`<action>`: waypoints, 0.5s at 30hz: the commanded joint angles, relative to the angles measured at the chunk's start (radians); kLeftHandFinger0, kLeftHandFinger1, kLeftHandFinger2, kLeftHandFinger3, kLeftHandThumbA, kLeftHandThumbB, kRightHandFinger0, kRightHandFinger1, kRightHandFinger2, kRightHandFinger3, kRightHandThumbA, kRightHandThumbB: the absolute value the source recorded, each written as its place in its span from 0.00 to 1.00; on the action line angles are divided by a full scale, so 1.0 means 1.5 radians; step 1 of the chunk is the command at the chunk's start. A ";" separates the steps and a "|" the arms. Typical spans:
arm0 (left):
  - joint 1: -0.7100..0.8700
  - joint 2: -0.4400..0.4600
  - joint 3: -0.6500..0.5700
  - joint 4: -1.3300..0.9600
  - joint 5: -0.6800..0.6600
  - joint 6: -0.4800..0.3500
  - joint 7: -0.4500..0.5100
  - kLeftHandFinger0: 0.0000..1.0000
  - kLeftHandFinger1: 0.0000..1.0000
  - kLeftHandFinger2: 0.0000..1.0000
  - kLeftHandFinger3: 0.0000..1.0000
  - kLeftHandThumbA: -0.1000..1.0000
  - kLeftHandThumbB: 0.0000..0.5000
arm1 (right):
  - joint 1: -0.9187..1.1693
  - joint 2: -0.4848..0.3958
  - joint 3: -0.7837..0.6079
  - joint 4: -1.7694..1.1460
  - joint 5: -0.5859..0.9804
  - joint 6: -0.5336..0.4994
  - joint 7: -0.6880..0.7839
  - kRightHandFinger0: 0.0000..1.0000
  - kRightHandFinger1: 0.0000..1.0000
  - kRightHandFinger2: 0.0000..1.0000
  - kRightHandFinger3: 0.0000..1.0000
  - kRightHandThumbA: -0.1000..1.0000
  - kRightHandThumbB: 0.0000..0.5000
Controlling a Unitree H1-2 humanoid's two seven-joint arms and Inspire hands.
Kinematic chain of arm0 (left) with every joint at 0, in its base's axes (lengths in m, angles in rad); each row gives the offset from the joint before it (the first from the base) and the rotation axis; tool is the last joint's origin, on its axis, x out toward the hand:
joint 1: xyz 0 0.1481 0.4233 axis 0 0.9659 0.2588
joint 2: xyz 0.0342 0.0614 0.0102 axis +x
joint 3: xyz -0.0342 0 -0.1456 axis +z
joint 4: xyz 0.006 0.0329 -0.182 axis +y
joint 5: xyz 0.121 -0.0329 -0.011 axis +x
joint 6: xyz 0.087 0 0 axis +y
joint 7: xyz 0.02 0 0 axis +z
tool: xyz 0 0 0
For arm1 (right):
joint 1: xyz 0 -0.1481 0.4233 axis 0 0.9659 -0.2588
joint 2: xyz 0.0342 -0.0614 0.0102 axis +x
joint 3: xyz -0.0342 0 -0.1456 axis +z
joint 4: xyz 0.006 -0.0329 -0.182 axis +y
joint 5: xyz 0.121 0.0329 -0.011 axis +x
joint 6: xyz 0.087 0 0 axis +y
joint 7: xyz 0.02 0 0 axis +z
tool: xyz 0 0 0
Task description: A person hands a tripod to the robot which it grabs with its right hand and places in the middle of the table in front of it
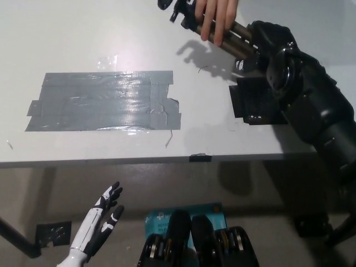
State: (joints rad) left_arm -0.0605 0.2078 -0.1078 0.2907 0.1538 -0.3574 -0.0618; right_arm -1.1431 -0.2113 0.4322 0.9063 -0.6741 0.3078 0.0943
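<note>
The tripod (231, 38), with dark bronze legs folded together and a black head at the top edge, lies slanted above the table's far right. A person's hand (216, 15) grips it near the head. My black right hand (264, 41) is closed around the tripod's legs just right of the person's fingers. My white left hand (97, 225) rests below the table's front edge at lower left, fingers spread and empty.
A large patch of grey tape (103, 100) covers the left part of the white table (83, 33). A black tape square (257, 103) lies at the right, partly under my right arm. The table's front edge runs across the picture's middle.
</note>
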 commanded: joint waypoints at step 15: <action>-0.019 0.004 0.004 -0.013 0.013 -0.002 0.003 1.00 1.00 1.00 1.00 0.95 0.55 | -0.034 -0.022 0.002 -0.038 -0.033 -0.111 -0.196 0.16 0.61 1.00 0.47 0.00 0.37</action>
State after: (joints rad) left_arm -0.0716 0.2078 -0.1079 0.2908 0.1572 -0.3570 -0.0617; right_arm -1.1122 -0.2175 0.4328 0.9076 -0.6874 0.2155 -0.0826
